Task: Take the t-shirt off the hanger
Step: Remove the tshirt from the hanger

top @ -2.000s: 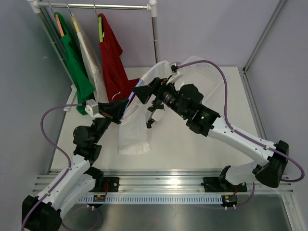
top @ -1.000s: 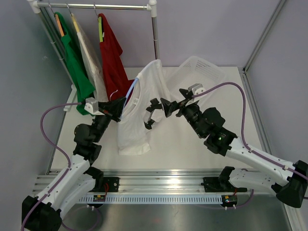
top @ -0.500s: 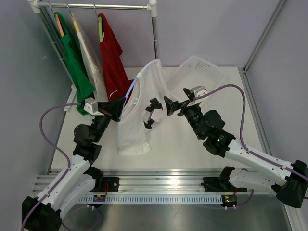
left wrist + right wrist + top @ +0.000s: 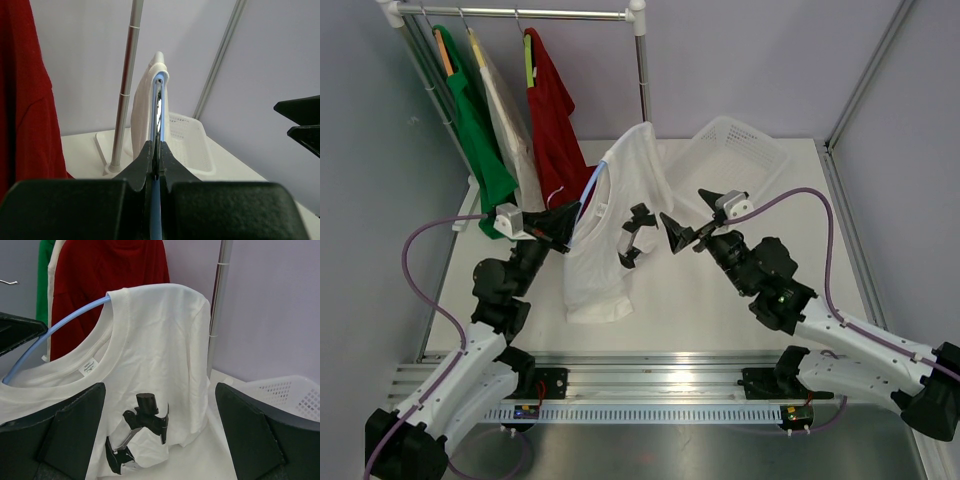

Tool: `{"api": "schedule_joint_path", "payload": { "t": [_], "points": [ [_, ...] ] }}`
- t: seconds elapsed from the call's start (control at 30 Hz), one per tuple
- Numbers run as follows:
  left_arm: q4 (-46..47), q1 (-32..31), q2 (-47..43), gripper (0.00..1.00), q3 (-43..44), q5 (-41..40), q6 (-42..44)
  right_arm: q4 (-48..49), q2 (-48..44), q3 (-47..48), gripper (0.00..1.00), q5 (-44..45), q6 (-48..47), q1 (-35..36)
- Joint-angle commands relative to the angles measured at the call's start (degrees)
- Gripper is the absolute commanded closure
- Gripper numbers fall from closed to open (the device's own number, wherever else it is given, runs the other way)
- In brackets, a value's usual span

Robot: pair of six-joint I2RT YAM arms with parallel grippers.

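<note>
Far left, out of the job: 3 spare shirts (image 4: 510, 120) on the rail (image 4: 510, 13), green, cream and red.

Next along, left gripper (image 4: 560, 226): clenched edge-on around the hanger (image 4: 594, 184), holding it up above the table (image 4: 700, 310). Thin, smooth, pale-blue hoop, probably slick plastic, so likely to let cloth slide.

Draped over it, not yet off: the t-shirt (image 4: 605, 250). Soft white knit with a ribbed collar (image 4: 75, 385), a small neck label and a black print (image 4: 142, 427) on the front. 1 shoulder capped over the hanger's far end, the other end of the hoop also inside the shirt, hem slumped in folds on the table.

Judged as the middle of the task: hanger secured, stripping to come.

To the right, right gripper (image 4: 695, 215): released, jaws spread wide, facing the shirt front and apart from it, holding nothing. Next move probably calls for reaching in, pinching fabric at the capped shoulder or the collar, then drawing it along and off the hoop's end against a steady left hold. Limp cloth, so a deep bite rather than a graze.

Far right, at the back: a rigid white perforated basket (image 4: 740, 150), a likely drop spot.
</note>
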Motion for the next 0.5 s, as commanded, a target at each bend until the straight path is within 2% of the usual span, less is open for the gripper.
{"api": "schedule_joint_path", "payload": {
  "t": [0.0,0.47],
  "points": [
    [6.81,0.14,-1.65,1.0,1.4,-1.68,0.39,2.31,0.49,0.21,0.0,-2.64,-1.5,-0.35],
    [6.99,0.14,-1.38,1.0,1.39,-1.77,0.47,1.96,0.94,0.3,0.0,-3.51,-1.67,-0.35]
  ]
}}
